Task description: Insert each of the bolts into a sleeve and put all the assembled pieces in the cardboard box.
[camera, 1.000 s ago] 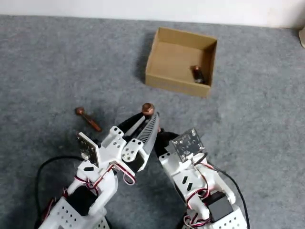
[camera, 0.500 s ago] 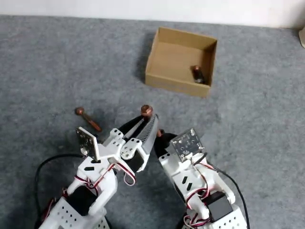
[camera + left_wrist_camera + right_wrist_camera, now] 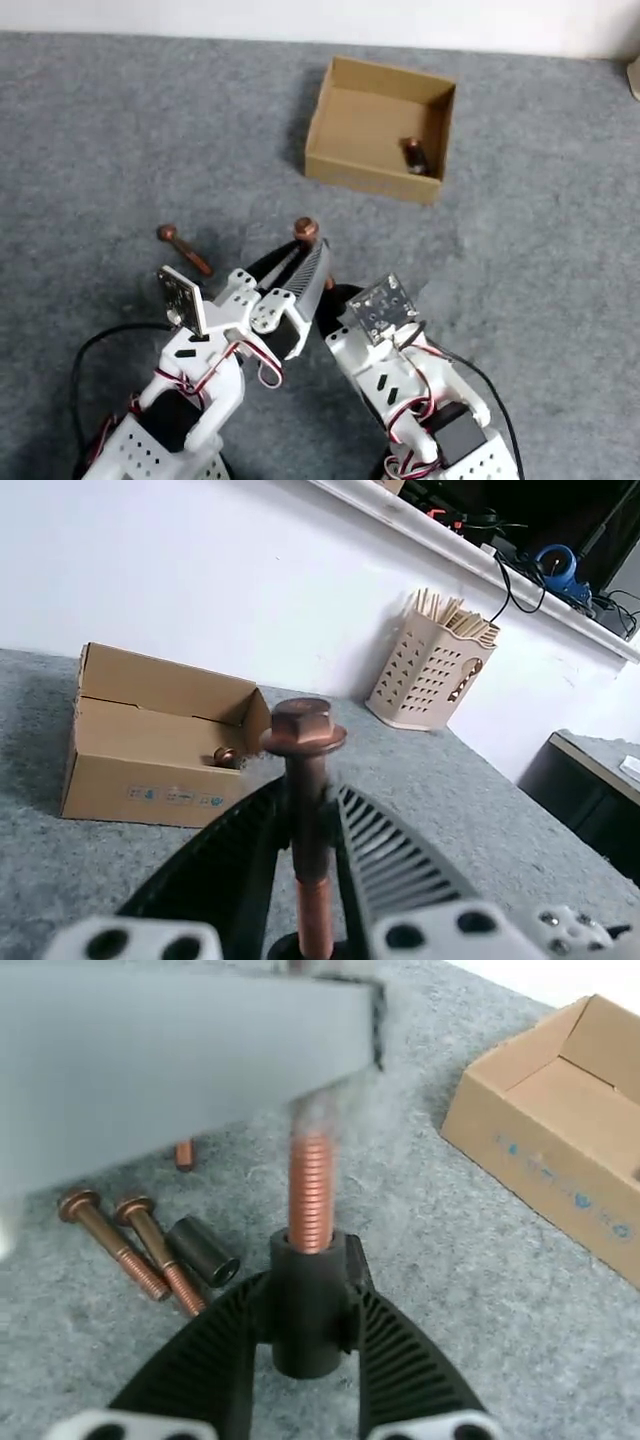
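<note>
Cardboard box (image 3: 366, 178) sits at upper centre of the high view and contains one assembled piece (image 3: 415, 156) against its right wall. Left gripper (image 3: 305, 798) is clamped on a copper bolt (image 3: 303, 730); right gripper (image 3: 308, 1295) is clamped on a black sleeve (image 3: 303, 1345), with the bolt's threaded end in the sleeve mouth. One loose bolt (image 3: 184, 249) lies at centre left

left pincer (image 3: 303, 250) with bolt (image 3: 306, 229): held nearly still | right pincer (image 3: 308, 1290) with sleeve (image 3: 306, 1320): drew back, leftward
</note>
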Controlling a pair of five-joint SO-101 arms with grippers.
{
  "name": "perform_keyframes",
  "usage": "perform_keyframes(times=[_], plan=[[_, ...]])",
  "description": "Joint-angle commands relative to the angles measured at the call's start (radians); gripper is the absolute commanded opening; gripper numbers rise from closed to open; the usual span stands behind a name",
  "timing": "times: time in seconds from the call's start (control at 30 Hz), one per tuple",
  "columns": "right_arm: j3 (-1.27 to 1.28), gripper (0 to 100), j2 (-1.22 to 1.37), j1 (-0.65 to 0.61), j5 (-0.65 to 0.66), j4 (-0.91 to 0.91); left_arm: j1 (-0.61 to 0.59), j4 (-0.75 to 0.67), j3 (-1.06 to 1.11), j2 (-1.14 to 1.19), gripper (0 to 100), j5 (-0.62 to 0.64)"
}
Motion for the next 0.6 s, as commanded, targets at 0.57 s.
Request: perform_keyframes(times=[0.57], plan=[[-0.105, 0.4, -0.013, -0.013, 0.011, -0.024, 0.013, 0.018, -0.027, 0.012, 0, 0.003]])
